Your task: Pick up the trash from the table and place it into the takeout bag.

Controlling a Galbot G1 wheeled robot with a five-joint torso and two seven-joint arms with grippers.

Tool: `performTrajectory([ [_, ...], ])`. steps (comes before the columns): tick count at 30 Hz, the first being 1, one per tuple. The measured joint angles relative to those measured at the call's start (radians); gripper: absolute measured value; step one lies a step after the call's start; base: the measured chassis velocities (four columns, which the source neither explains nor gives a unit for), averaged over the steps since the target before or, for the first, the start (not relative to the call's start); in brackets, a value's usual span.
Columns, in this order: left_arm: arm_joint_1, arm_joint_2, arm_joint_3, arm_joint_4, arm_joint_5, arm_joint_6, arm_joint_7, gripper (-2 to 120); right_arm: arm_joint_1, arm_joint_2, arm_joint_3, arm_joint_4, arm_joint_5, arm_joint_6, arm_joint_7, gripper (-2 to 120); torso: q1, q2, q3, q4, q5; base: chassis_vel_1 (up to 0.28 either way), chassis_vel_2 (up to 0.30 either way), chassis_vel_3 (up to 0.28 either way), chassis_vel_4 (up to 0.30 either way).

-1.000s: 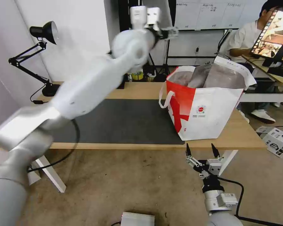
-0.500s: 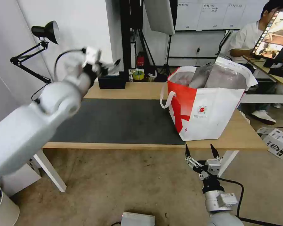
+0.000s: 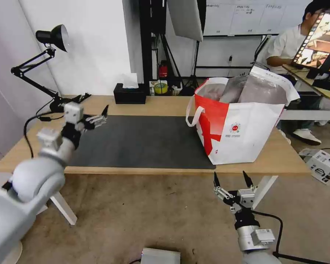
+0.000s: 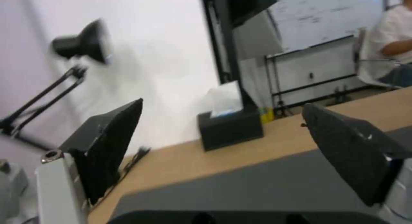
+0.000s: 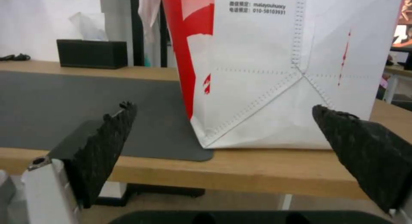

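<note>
The takeout bag (image 3: 245, 128) stands open on the right end of the table (image 3: 161, 105); it is white with a red side, a foil lining and a loop handle. The trash is out of view. My left gripper (image 3: 96, 109) hovers open and holding nothing over the left end of the dark grey mat (image 3: 143, 143); in the left wrist view the left gripper (image 4: 223, 108) faces the black tissue box (image 4: 229, 129). My right gripper (image 3: 230, 176) is open just below the table's front edge, and the right wrist view has the right gripper (image 5: 223, 106) facing the takeout bag (image 5: 279, 72).
A black tissue box (image 3: 130, 96) sits at the table's back edge. A black desk lamp (image 3: 51, 36) stands at the back left corner. On the floor are a small printed carton (image 3: 324, 165) at the right and a grey box (image 3: 161, 256) near me.
My left arm has swung down from high above the table to the mat's left end. The right arm has barely moved.
</note>
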Motion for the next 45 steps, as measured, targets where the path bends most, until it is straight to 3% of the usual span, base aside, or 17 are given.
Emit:
performTrajectory([
  [1,0.0,0.0,0.0,0.0,0.0,0.0,0.0,100,0.0,0.0,0.0,0.0,0.0,0.0,0.0,100,0.0,0.0,0.0,0.0,0.0,0.0,0.0,0.0,0.0],
  [3,0.123,-0.079,-0.054,-0.001,0.054,-0.071,0.019,100,-0.006,0.001,0.002,0.001,-0.004,0.003,-0.003,100,0.0,0.0,0.0,0.0001,-0.0003,0.0,0.0,0.0,0.0],
  [5,0.16,-0.11,-0.071,-0.001,0.075,-0.099,0.024,100,-0.007,0.002,0.006,-0.001,-0.008,0.006,-0.005,100,0.0,0.0,0.0,0.0,0.0001,0.0,0.0,0.0,0.0],
  [8,0.267,-0.211,-0.119,0.008,0.112,-0.184,0.072,100,-0.013,0.001,0.023,-0.009,-0.02,0.018,-0.013,100,0.0,0.0,0.0,0.0,0.0001,0.0,0.0,0.0,0.0],
  [9,0.267,-0.211,-0.119,0.008,0.112,-0.184,0.072,100,-0.013,0.001,0.023,-0.009,-0.02,0.018,-0.013,100,0.0,0.0,0.0,0.0,0.0001,0.0,0.0,0.0,0.0],
  [12,0.331,-0.286,-0.152,0.043,0.164,-0.271,0.147,100,-0.017,0.0,0.03,-0.011,-0.035,0.021,-0.014,100,0.0,0.0,0.0,-0.0001,0.0001,0.0,0.0,0.0,0.0],
  [16,0.36,-0.332,-0.159,0.06,0.191,-0.314,0.168,100,-0.019,0.002,0.033,-0.013,-0.045,0.022,-0.007,100,0.0,0.0,0.0,-0.0001,0.0003,0.0,0.0,0.0,0.0],
  [19,0.403,-0.394,-0.157,0.106,0.215,-0.404,0.216,100,-0.024,0.003,0.037,-0.015,-0.063,0.023,0.004,100,0.0,0.0,0.0,-0.0001,0.0002,0.0,0.0,0.0,0.0],
  [24,0.433,-0.451,-0.153,0.155,0.237,-0.483,0.243,100,-0.03,0.008,0.044,-0.018,-0.074,0.024,0.009,100,0.0,0.0,0.0,-0.0001,0.0001,0.0,0.0,0.0,0.0],
  [45,0.449,-0.512,-0.123,0.231,0.302,-0.558,0.274,100,-0.04,0.028,0.048,-0.051,-0.129,0.014,0.021,100,0.0,0.0,0.0,-0.0001,0.0001,0.0,0.0,0.0,0.0],
])
